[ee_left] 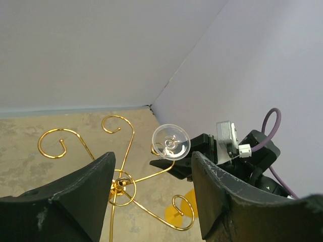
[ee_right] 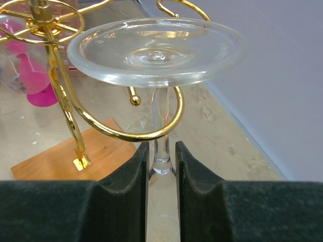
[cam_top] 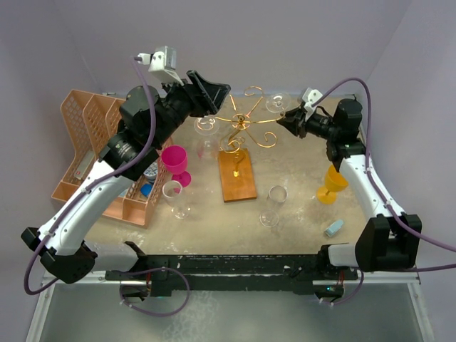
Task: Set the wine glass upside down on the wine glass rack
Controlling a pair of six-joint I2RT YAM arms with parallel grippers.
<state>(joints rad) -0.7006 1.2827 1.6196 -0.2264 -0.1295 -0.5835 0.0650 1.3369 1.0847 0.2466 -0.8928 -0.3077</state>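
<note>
Sandy table (cam_top: 299, 164); right hand (ee_right: 161, 151) clenched on stem of inverted wine glass (ee_right: 156, 50), stem seemingly inside wine glass rack (ee_right: 108, 132) curl; left hand (ee_left: 151, 169) released, empty. Risk: letting go before foot seats on wire, glass drops, shatters

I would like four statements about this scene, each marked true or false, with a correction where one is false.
1. The right hand grips the wine glass by its stem. True.
2. The wine glass is held with its foot downward. False: its foot is on top.
3. The left hand holds a glass. False: it is open and empty.
4. A gold curl of the wine glass rack goes around the stem. True.
</note>
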